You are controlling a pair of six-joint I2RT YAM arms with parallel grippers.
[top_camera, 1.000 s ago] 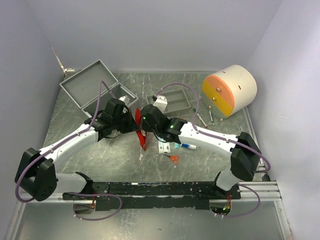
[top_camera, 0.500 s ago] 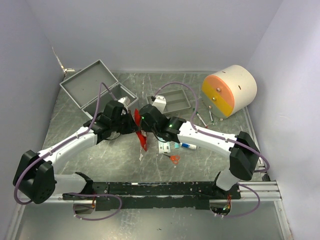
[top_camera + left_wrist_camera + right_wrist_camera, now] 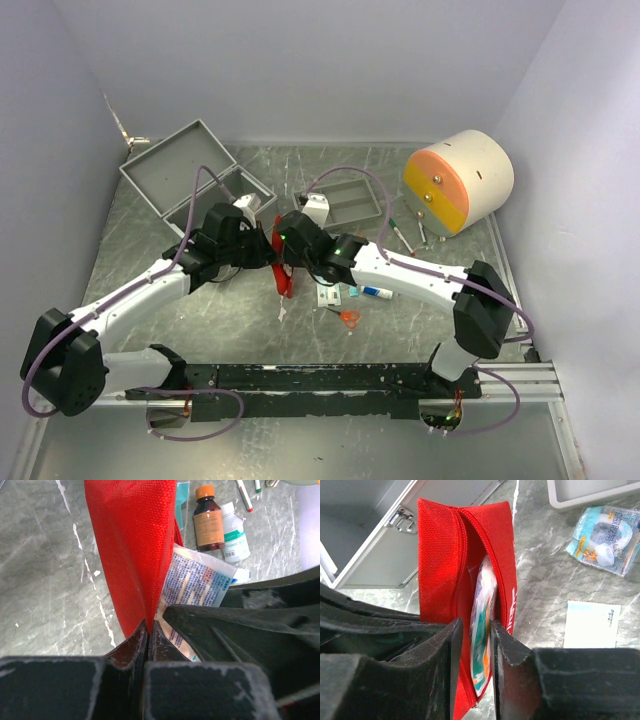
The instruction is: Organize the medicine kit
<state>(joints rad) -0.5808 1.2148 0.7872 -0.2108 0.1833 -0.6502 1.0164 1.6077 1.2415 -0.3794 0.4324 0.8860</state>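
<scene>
The red fabric pouch (image 3: 281,262) hangs upright between both arms at mid table. My left gripper (image 3: 263,250) is shut on one edge of the pouch (image 3: 132,545), its jaws pinched on the fabric (image 3: 148,626). My right gripper (image 3: 476,630) stands at the open zip mouth of the pouch (image 3: 440,560). It is partly open around a flat printed sachet packet (image 3: 482,605) that sits partly inside the pouch, with one pouch wall against the left finger. The packet also shows beside the red fabric in the left wrist view (image 3: 195,585).
An open grey metal case (image 3: 180,165) lies at the back left and a grey tray (image 3: 350,200) behind the pouch. A white and orange cylinder (image 3: 460,182) stands back right. A brown bottle (image 3: 207,522), a white bottle (image 3: 234,535), a clear bag (image 3: 607,537) and a white card (image 3: 591,625) lie nearby.
Both grippers and the pouch have barely moved. The grips look unchanged.
</scene>
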